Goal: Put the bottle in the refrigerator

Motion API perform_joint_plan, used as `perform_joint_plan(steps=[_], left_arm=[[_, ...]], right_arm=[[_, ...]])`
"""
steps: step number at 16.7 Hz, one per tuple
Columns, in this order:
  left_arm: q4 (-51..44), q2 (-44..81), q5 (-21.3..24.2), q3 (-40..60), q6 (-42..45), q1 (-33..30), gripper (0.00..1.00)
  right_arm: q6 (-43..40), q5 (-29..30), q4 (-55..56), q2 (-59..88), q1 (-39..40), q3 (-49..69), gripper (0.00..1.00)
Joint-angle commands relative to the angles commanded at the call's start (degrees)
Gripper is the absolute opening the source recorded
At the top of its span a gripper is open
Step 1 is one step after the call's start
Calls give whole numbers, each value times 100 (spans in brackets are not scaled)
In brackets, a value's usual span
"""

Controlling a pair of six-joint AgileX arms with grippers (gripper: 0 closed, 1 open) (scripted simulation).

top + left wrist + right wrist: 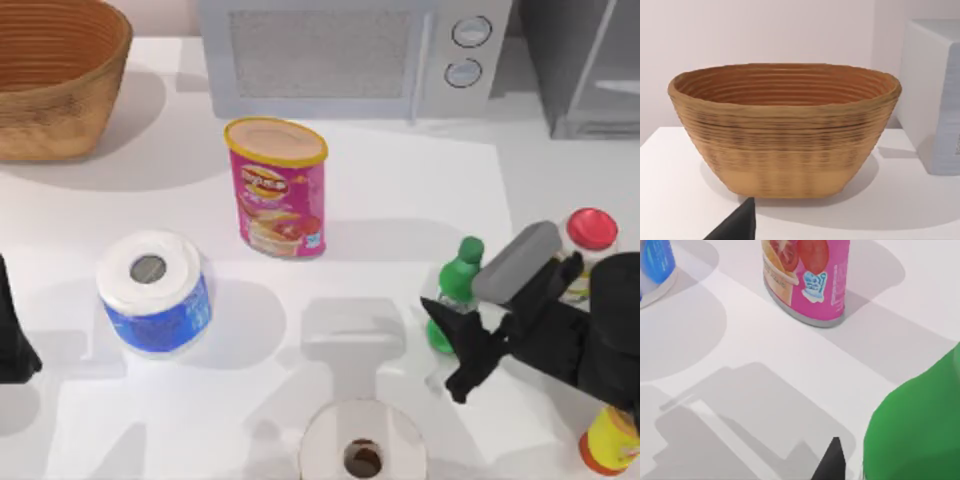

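Observation:
The bottle (457, 285) is small and green with a green cap, and it stands upright on the table right of centre. My right gripper (448, 347) is open at its lower part, one dark finger on each side of the base. In the right wrist view the bottle (915, 435) looms close, with one fingertip (832, 462) beside it. The refrigerator (585, 70) is the dark grey cabinet at the back right corner. My left arm (12, 340) is parked at the table's left edge.
A microwave (350, 50) stands at the back, a wicker basket (55, 85) at the back left. A pink chip can (278, 190) and two paper rolls (152, 290) (362, 450) stand on the table. A red-lidded jar (590, 235) and an orange container (610, 440) flank my right arm.

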Motion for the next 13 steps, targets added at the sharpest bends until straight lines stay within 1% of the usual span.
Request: perform_joint_plan(steps=[7,10,13], left_arm=[[0,0,0,0,0,0,100],[0,0,0,0,0,0,100],[0,0,0,0,0,0,100]], right_arm=[[-65,-80,-81,-79,-34,3,1],[-441,-521,-544,-594,-382,53,1],[-889,-1159,-1304,-1334,-1075,103,1]])
